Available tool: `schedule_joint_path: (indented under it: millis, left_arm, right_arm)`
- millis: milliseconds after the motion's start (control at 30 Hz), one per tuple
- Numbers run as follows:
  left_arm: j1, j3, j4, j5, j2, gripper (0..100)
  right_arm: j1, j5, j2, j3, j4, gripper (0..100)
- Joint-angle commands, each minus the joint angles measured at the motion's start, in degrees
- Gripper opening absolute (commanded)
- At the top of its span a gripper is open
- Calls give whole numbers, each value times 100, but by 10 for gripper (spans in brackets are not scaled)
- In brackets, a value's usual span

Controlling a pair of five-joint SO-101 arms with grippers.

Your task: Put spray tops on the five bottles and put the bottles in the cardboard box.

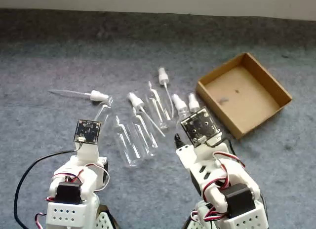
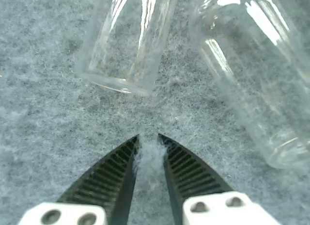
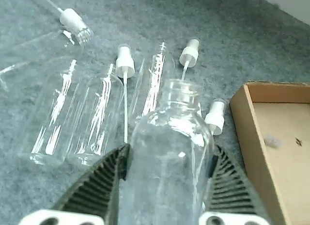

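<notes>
My right gripper [image 3: 167,159] is shut on a clear bottle [image 3: 169,142]; its open neck carries no top and points away from me, with the cardboard box [image 1: 244,93] off to its right. Several more clear bottles [image 1: 136,135] lie side by side on the carpet in the middle. White spray tops [image 1: 163,77] with long tubes lie among them, one [image 1: 98,95] at the neck of the leftmost bottle [image 1: 103,113]. My left gripper [image 2: 148,137] hovers low over the carpet shut, with nothing between its fingers, just short of a bottle's base [image 2: 118,82].
The open box sits to the right of my right arm [image 1: 200,128], and its floor [image 3: 286,137] holds only a scrap. Grey carpet [image 1: 44,66] covers the table, with a darker strip along the far edge.
</notes>
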Motion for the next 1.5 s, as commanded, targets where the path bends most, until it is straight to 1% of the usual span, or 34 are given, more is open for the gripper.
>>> schedule_joint_path:
  millis: [0,133,200,600,900,933,1067,1167,1267,1467]
  left_arm:
    - [119,127,26,62,-48,6]
    - [110,127,26,62,-48,6]
    - [110,127,26,62,-48,6]
    - [57,127,26,53,-48,5]
    - [-602,66,9,35,-66,8]
    - [-664,22,18,35,-66,8]
    - [-840,-716,70,-149,-22,5]
    - [-848,-1341,299,-158,-13,5]
    - [-831,-1833,563,-185,-4,7]
    - [-822,-2360,554,-185,48,8]
  right_arm:
    - [92,-360,-338,303,-514,127]
    - [84,-809,-611,936,-1174,127]
    - [75,-914,-734,1200,-1385,127]
    - [84,-958,-1367,1710,-1473,127]
    - [57,-976,-1789,2589,-1622,128]
    - [57,-1081,-1789,2633,-1622,128]
    - [92,-1732,-1789,2686,-1613,128]
    - [101,-1793,-1789,2668,-1675,128]
    - [101,-1802,-1789,2721,-2105,128]
    - [101,-1802,-1789,3213,-2888,128]
